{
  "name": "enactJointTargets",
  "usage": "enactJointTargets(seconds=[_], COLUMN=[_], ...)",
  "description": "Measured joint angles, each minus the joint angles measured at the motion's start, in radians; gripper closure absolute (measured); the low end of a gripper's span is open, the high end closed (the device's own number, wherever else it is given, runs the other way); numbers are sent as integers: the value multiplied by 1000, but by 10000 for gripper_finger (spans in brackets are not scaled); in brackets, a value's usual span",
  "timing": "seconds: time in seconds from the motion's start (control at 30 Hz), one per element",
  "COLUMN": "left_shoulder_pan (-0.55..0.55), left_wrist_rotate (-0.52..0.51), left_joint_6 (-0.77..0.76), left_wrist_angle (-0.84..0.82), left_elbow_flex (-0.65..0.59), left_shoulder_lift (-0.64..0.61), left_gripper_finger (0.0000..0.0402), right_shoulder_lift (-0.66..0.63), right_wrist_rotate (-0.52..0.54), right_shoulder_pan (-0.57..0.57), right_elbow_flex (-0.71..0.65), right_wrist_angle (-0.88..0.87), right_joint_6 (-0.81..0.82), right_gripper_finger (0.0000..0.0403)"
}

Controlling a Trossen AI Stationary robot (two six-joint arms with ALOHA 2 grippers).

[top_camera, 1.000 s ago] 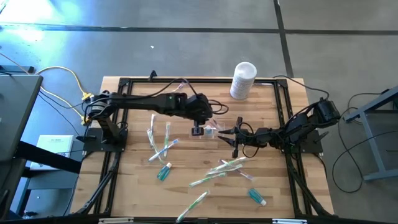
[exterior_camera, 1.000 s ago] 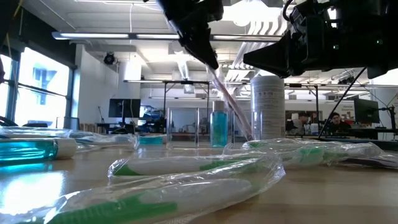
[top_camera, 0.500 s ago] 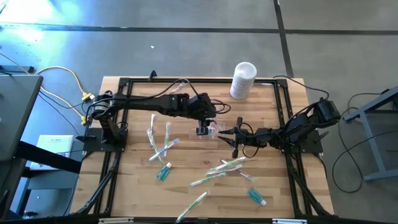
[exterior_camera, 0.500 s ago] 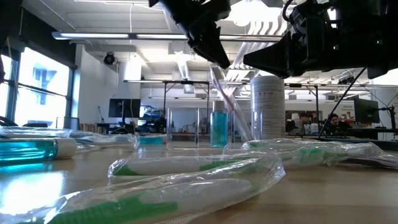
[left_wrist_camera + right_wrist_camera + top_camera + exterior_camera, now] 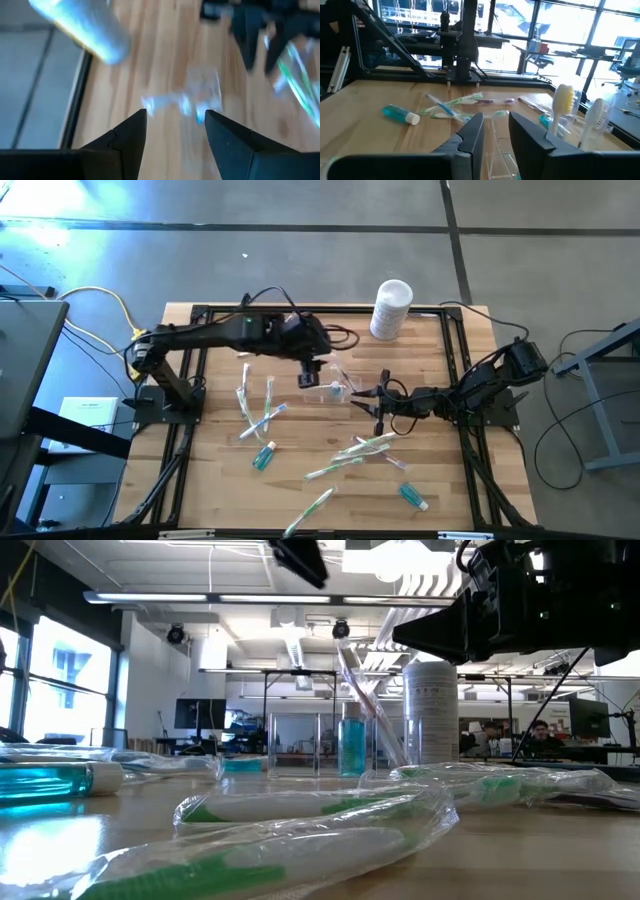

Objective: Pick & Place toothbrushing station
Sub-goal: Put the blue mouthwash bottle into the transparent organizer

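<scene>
The clear cup [image 5: 335,390] stands upright on the table's middle. A pink toothbrush [image 5: 355,685] leans in it beside a teal tube [image 5: 351,745]. My left gripper [image 5: 308,378] hangs open above the cup and a little toward the table's left, with nothing between its fingers [image 5: 132,132]. The cup [image 5: 202,95] shows blurred below it. My right gripper [image 5: 368,398] lies level at the cup's right side, shut on it. Two brush heads [image 5: 563,107] rise close beside its fingers. My right gripper comes in level from the table's right and holds the clear cup at its right side [image 5: 350,393]. A clear wall of the cup [image 5: 500,140] stands between the two fingers [image 5: 472,132]. Whether one finger is inside, I cannot tell. The cup rests upright on the table.
A white canister [image 5: 391,308] stands at the far edge. Wrapped toothbrushes lie at the left [image 5: 262,412], right of centre [image 5: 362,446] and near the front [image 5: 312,508]. Teal tubes [image 5: 263,456] [image 5: 413,497] lie among them. Black frame rails [image 5: 300,310] border the table.
My left gripper has opened and let go of the pink toothbrush, then risen and drawn back toward the table's left, almost out of the low view. The toothbrush stays leaning in the cup. The right gripper and the cup have kept still.
</scene>
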Motion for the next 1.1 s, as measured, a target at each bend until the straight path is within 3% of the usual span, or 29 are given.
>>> enactJointTargets(seconds=[0.2, 0.33, 0.53, 0.67, 0.9, 1.1], left_shoulder_pan=[-5, 2, 48, 112, 271, 405], left_wrist_rotate=[-1, -3, 0, 1, 2, 187], left_joint_6=[-132, -110, 68, 209, 340, 393], left_wrist_angle=[-327, -346, -341, -227, 120, 343], left_elbow_flex=[19, -53, -200, -319, -480, -573], left_shoulder_lift=[1, 3, 3, 3, 3, 9], left_gripper_finger=[208, 208, 208, 208, 208, 208], right_shoulder_lift=[0, 0, 0, 0, 0, 0], right_wrist_rotate=[0, 0, 0, 0, 0, 7], right_shoulder_pan=[0, 0, 0, 0, 0, -3], right_elbow_flex=[0, 0, 0, 0, 0, 0], right_wrist_angle=[-6, -3, 0, -1, -19, -20], right_joint_6=[3, 4, 4, 4, 4, 4], right_gripper_finger=[320, 320, 320, 320, 320, 320])
